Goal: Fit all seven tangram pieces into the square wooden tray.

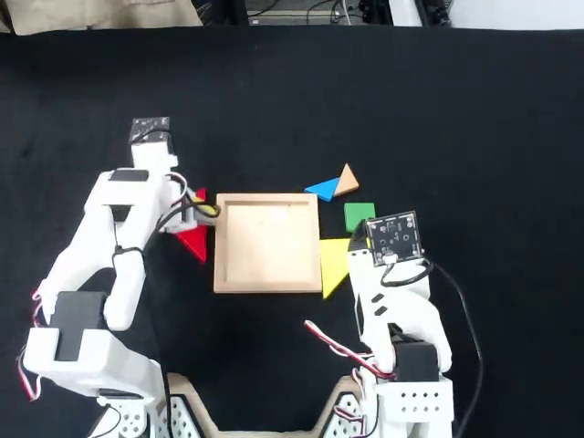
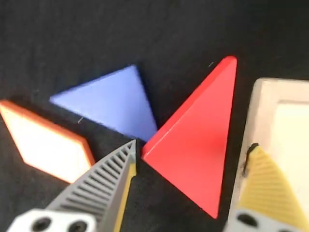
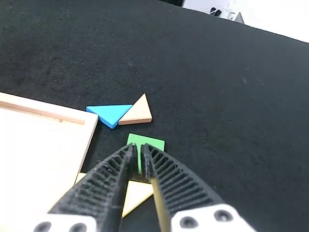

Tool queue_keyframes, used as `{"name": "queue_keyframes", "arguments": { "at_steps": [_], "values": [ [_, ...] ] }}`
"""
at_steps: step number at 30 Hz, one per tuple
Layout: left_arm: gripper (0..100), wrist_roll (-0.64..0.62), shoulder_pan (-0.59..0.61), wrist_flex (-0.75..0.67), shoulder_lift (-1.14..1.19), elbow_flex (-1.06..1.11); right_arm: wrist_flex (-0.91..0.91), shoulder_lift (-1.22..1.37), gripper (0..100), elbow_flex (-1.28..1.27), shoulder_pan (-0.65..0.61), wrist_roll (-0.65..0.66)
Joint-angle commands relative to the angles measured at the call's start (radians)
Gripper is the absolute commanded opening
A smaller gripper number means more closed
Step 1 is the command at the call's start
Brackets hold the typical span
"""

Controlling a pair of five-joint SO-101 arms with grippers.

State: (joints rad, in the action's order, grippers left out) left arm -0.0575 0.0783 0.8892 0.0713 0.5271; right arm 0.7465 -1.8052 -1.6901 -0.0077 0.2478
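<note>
Evidently a first pick: the left gripper (image 2: pixel 193 145) is poised over the red triangle (image 2: pixel 200 121), just beside the tray (image 2: pixel 252 108).
Its jaws stand wide open and hold nothing, one on the red triangle's outer side, the other over the tray's rim; a violet triangle (image 2: pixel 111 104) and an orange parallelogram (image 2: pixel 43 145) lie farther out from the tray; on the tray's opposite side the right gripper (image 3: pixel 137 149) hangs over the green square (image 3: pixel 154 143), jaws closed to a sliver with nothing between them; a yellow triangle (image 3: pixel 136 195) lies just beside the tray there, a blue triangle (image 3: pixel 110 114) and a tan triangle (image 3: pixel 138 114) near its corner; every piece I can see lies outside the tray, so I judge the job barely begun; next the left jaws must drop, close across the red triangle's edges and lift it over the rim.
</note>
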Motion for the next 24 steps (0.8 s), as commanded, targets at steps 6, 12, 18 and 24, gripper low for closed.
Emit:
{"name": "queue_keyframes", "arguments": {
  "at_steps": [6,12,18,24],
  "values": [
    [35,0.038,-0.022,-0.015,-0.008,-0.076,0.006,-0.061,3.3,0.005,-0.017,-0.002],
    [35,0.051,-0.024,-0.049,-0.008,-0.044,0.006,-0.061,3.3,0.005,-0.017,-0.002],
    [35,0.101,-0.031,-0.049,0.043,-0.053,0.008,-0.061,3.3,0.005,-0.017,-0.002],
    [35,0.101,-0.028,-0.040,0.114,-0.088,0.011,-0.061,3.3,0.005,-0.017,-0.002]
  ]
}}
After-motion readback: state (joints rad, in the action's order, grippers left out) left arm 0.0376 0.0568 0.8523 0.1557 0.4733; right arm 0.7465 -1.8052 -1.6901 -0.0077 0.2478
